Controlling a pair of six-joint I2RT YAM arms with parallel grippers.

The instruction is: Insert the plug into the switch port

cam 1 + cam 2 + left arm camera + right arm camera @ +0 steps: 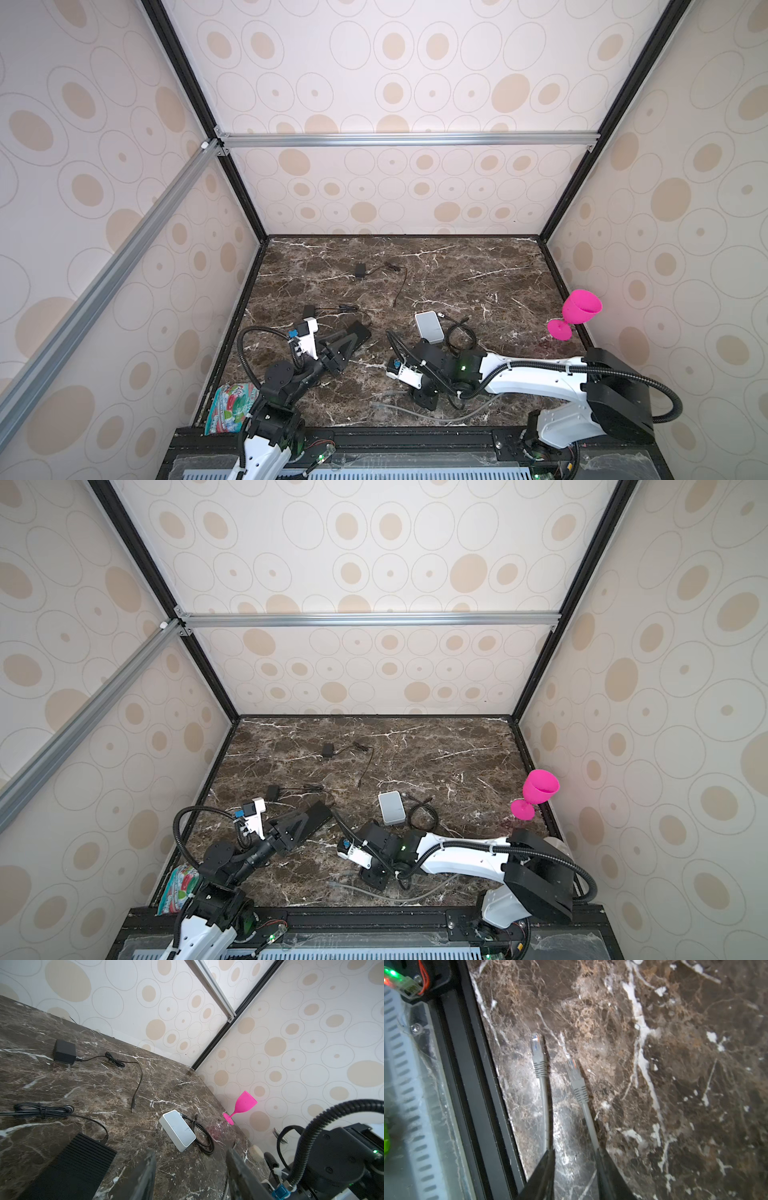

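Right hand [574,1151], unclenched and empty, just behind a grey Ethernet plug [576,1078] and its twin [537,1053] on the marble desk [675,1064], long axes pointing straight away from it; left hand [190,1155], likewise released, beside the black ribbed switch [68,1167].

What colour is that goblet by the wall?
Bright pink; the goblet shows best in the left wrist view.

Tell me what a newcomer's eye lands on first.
The pink goblet at the right edge of the table stands out most. Near the middle lies a white box beside a coiled black cable. Two grey plugs lie by the front edge, before the right gripper.
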